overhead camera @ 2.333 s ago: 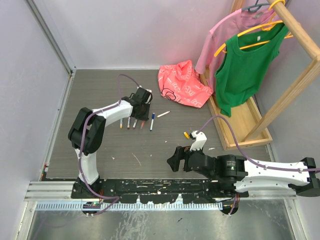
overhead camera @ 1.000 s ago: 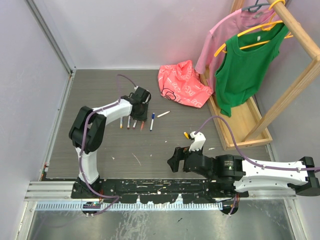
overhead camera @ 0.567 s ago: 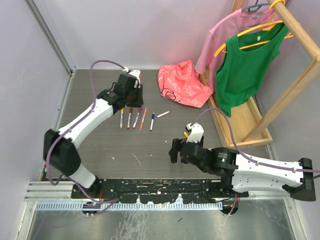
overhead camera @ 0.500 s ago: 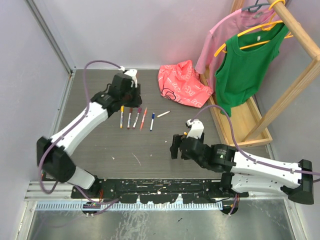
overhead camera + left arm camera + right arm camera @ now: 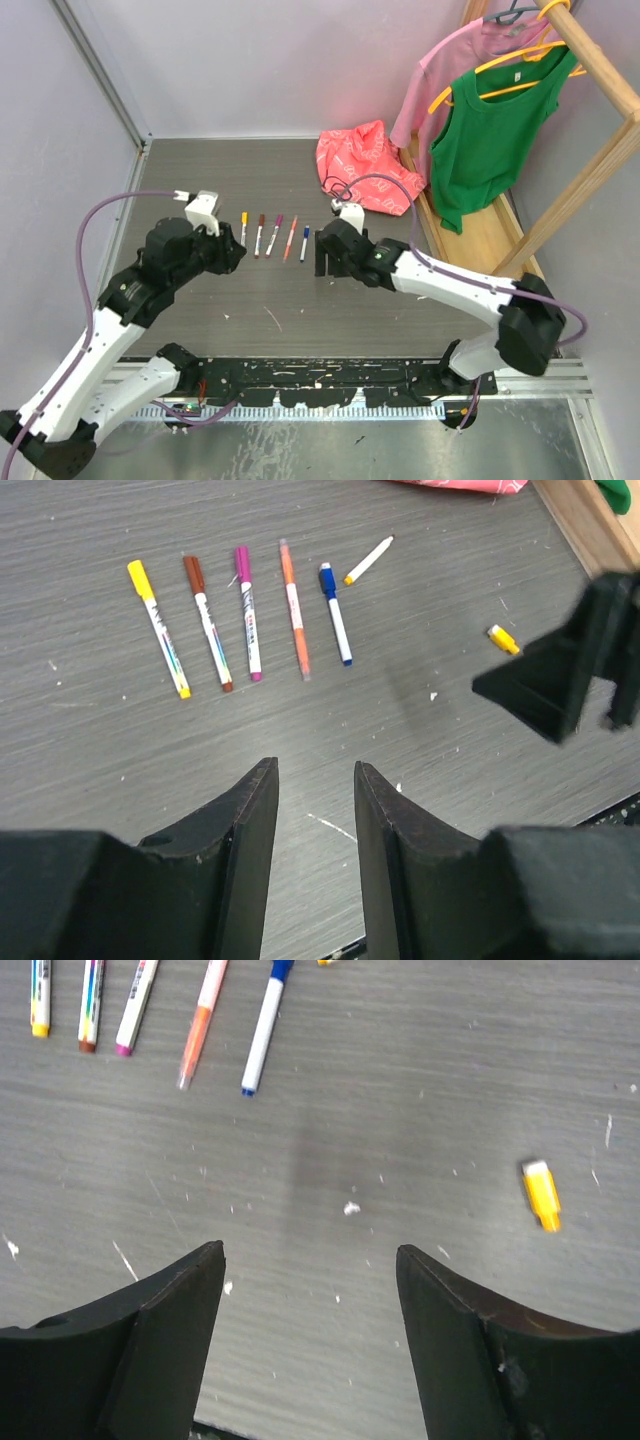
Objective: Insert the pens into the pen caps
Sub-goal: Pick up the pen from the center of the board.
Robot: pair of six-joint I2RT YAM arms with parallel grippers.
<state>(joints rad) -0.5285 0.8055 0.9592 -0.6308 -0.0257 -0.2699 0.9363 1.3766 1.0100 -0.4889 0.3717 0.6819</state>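
- Left claw: drawn back toward its base since half a second ago, when it stood over the pens; fingers apart, nothing held.
- Right claw: has swung forward and left, to just beside the row; fingers wide apart, empty.
- Pens: five, capped, side by side on the surface; ahead of the left claw, well apart; ahead-left of the right claw.
- Loose pen: uncapped, yellow tip, just past the row's blue end.
- Cap: yellow, ahead-right of the right claw, apart from it.
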